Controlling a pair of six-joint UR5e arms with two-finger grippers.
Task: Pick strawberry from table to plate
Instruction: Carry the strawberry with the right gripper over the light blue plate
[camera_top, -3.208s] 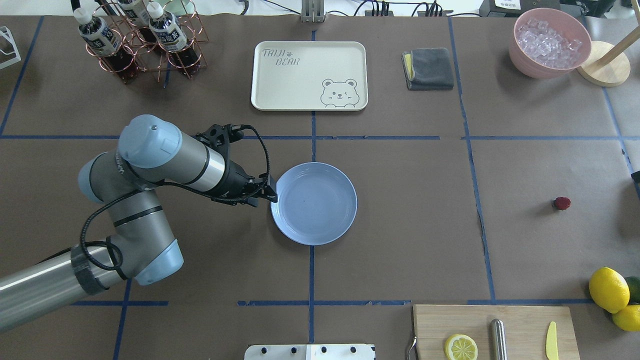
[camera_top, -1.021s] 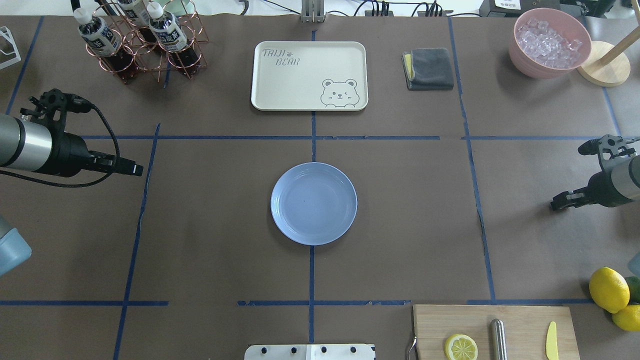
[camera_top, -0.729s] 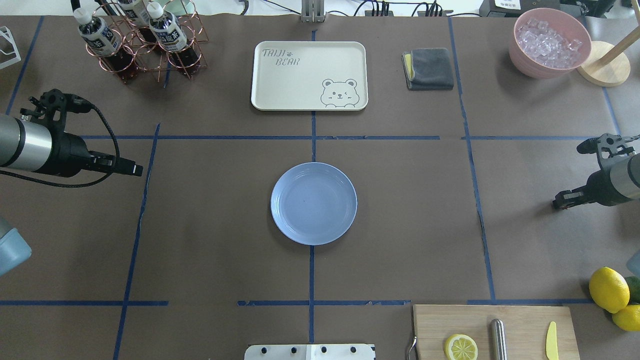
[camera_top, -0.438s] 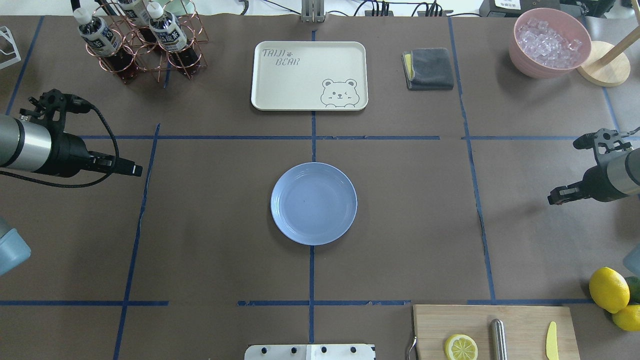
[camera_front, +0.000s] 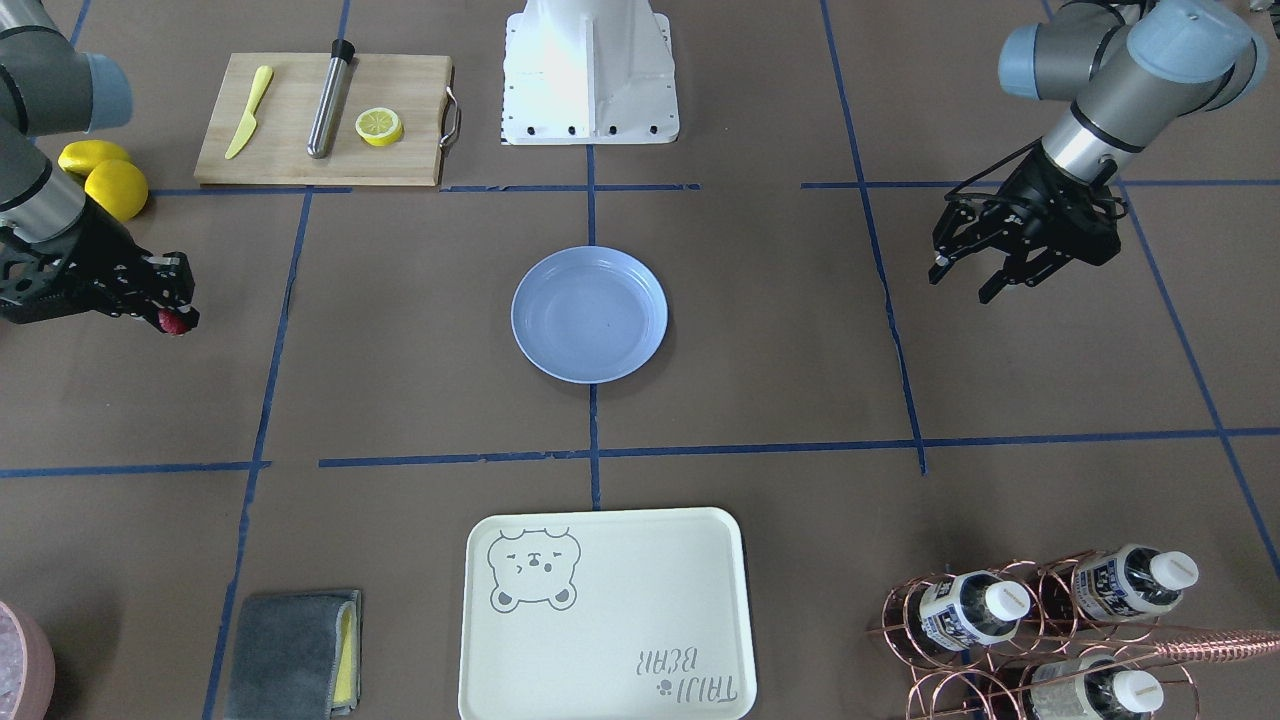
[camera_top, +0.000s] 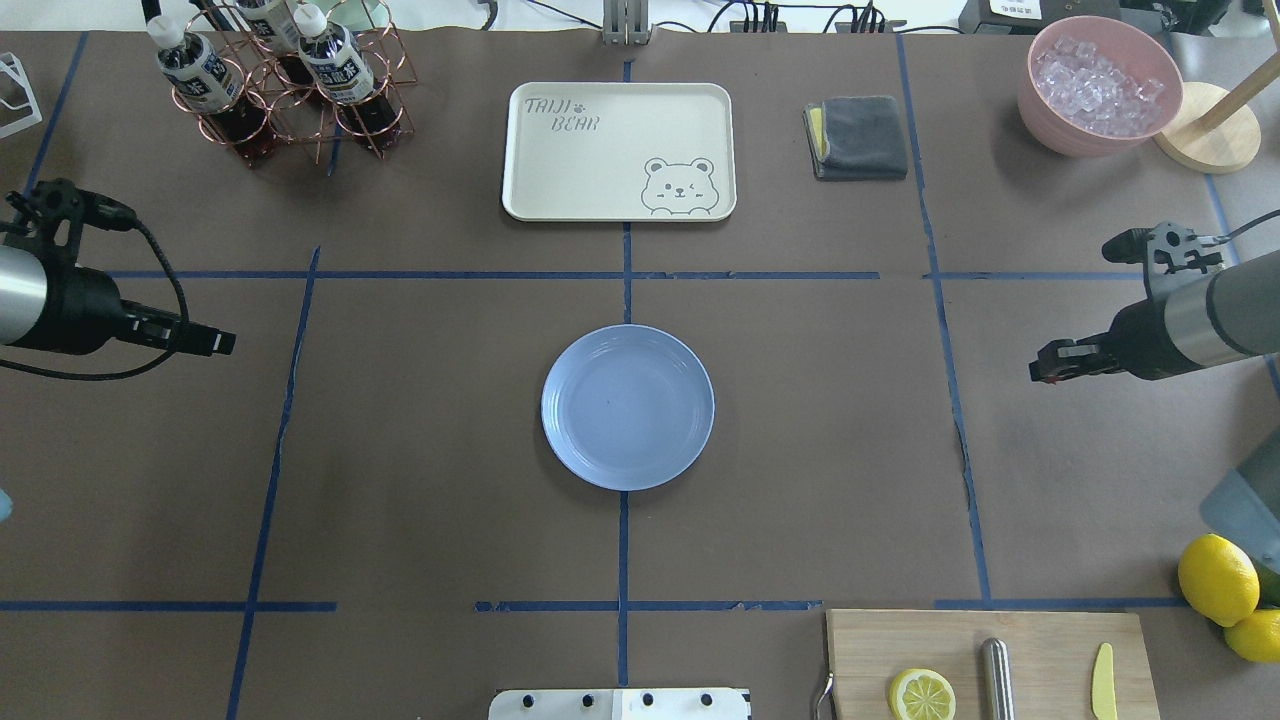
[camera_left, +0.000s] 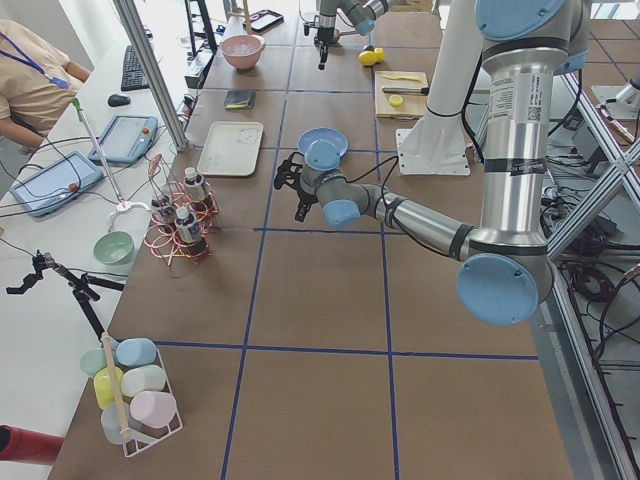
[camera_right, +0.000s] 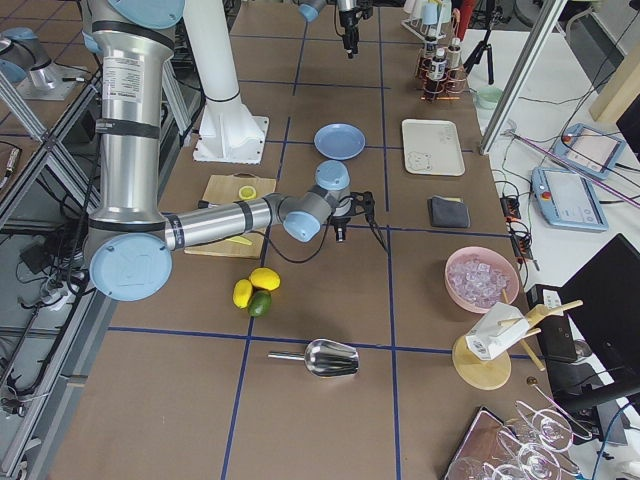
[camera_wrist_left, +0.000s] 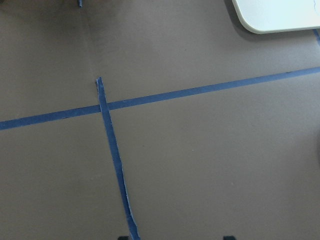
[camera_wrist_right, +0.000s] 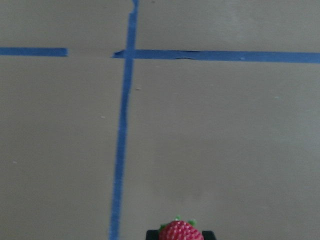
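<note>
The strawberry (camera_wrist_right: 180, 231), red with a small green cap, sits between the fingers of my right gripper (camera_top: 1040, 370), which is shut on it above the table (camera_top: 800, 450). In the front-facing view the same berry (camera_front: 176, 321) shows at the tip of that gripper (camera_front: 180, 312), far to the side of the plate. The light blue plate (camera_top: 628, 407) lies empty at the table's middle (camera_front: 590, 315). My left gripper (camera_front: 960, 285) hangs open and empty over bare paper, well away from the plate (camera_top: 222, 343).
A cream bear tray (camera_top: 618, 150) and a folded grey cloth (camera_top: 857, 136) lie behind the plate. A bottle rack (camera_top: 270, 85) stands far left, a pink bowl of ice (camera_top: 1098, 85) far right. Lemons (camera_top: 1217, 578) and a cutting board (camera_top: 990, 662) sit front right.
My right gripper has moved left toward the plate, carrying the strawberry off the spot where it lay. My left arm has drawn back further to the left.
</note>
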